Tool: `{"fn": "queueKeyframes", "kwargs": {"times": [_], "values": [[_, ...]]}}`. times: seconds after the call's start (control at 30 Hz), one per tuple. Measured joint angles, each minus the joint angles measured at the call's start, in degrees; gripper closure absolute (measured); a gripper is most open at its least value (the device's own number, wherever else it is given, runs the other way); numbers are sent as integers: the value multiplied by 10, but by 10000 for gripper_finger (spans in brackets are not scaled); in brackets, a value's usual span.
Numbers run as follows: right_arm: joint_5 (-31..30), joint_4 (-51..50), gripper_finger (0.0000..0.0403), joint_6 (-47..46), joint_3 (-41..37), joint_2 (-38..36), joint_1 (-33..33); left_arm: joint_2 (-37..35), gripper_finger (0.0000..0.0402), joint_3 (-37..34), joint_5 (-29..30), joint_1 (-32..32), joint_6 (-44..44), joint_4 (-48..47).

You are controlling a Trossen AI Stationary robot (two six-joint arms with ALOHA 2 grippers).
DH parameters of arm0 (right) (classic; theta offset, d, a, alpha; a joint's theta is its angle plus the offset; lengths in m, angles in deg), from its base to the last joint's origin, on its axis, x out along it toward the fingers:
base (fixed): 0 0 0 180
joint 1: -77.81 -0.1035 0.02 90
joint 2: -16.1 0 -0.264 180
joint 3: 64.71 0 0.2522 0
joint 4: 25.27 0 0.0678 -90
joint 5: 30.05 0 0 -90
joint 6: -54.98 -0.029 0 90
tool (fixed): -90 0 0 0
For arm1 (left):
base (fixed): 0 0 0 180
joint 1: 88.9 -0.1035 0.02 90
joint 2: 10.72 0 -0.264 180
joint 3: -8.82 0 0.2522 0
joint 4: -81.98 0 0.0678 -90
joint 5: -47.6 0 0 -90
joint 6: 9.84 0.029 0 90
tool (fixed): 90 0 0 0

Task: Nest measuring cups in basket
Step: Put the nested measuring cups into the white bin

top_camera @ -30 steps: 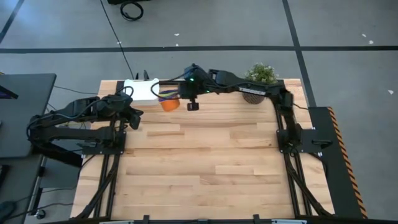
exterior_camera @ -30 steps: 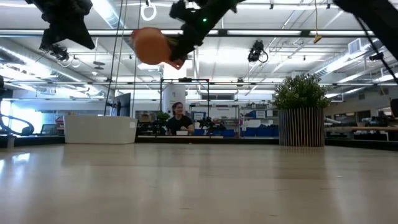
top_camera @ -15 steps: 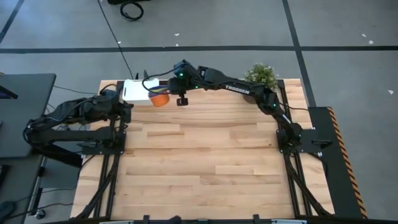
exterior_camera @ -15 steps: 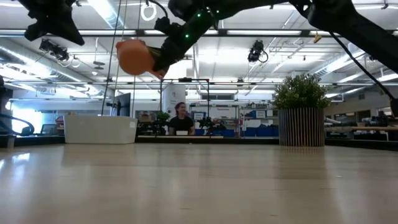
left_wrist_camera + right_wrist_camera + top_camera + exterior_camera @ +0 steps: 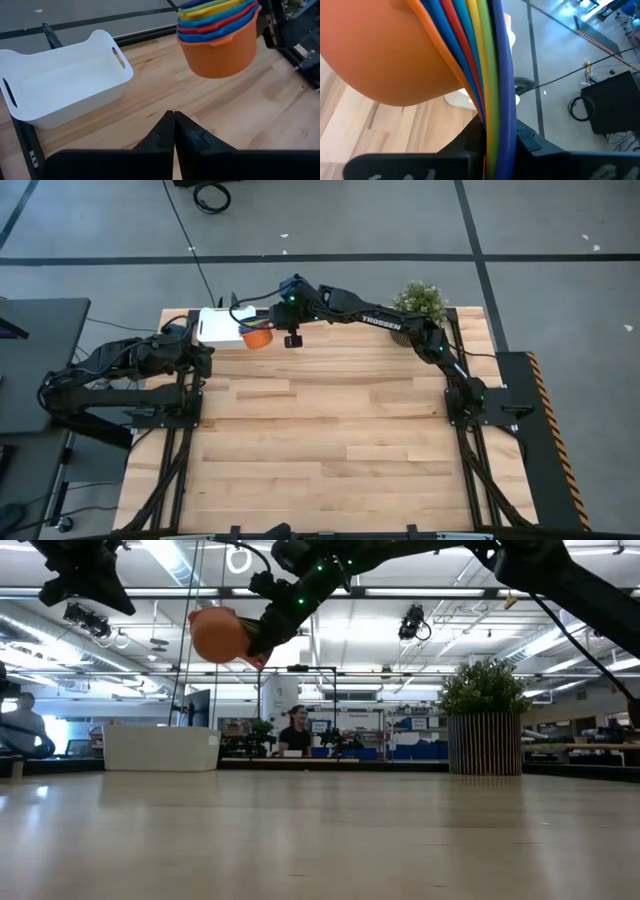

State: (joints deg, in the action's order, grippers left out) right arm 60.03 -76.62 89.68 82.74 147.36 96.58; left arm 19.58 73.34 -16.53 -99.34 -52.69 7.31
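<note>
The measuring cups (image 5: 219,35) sit nested in one stack, orange outermost with red, blue, yellow and green rims showing inside. My right gripper (image 5: 492,132) is shut on the stack and holds it in the air (image 5: 218,635) just right of the white basket (image 5: 220,327), at the table's far left. The basket (image 5: 65,82) stands on its base on the table with nothing inside. My left gripper (image 5: 174,117) is shut on nothing, pulled back near the table's left edge (image 5: 203,358), pointing toward basket and stack. My right gripper pinches the stacked flat handles (image 5: 492,100) of the nested cups between its two fingers (image 5: 465,140). It comes slanting down from the table's right side. The stack is lifted clear of the table, its bowls (image 5: 218,635) reaching out past the fingertips toward the basket, slightly tilted.
A potted green plant (image 5: 415,315) in a ribbed brown pot (image 5: 485,745) stands at the table's far right corner. The wide wooden tabletop (image 5: 330,430) lies bare in front. People sit in the room beyond the table (image 5: 295,730).
My right gripper has carried the cup stack toward the table's left and far edge, closer to the basket, and sunk slightly; the stack stays held and clear of the table. My left gripper has drawn back toward the left edge. It has kept still in the last half second.
</note>
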Motion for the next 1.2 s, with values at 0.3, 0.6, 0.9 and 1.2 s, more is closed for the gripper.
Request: {"fn": "queueKeyframes", "kwargs": {"times": [0.3, 0.6, 0.9, 1.2], "values": [[24, 75, 350, -4, -1, 10, 9, 0, 388, 0, 0, 0, 1, -4], [25, 108, 350, -4, -1, 9, 15, 9, 388, 0, 64, 0, -72, -33], [-5, 106, 350, -4, -1, 4, 32, 81, 388, 0, 139, -24, -157, -32], [-5, 97, 350, 27, -1, -15, 41, 186, 388, 0, 115, -176, -178, -24]]}}
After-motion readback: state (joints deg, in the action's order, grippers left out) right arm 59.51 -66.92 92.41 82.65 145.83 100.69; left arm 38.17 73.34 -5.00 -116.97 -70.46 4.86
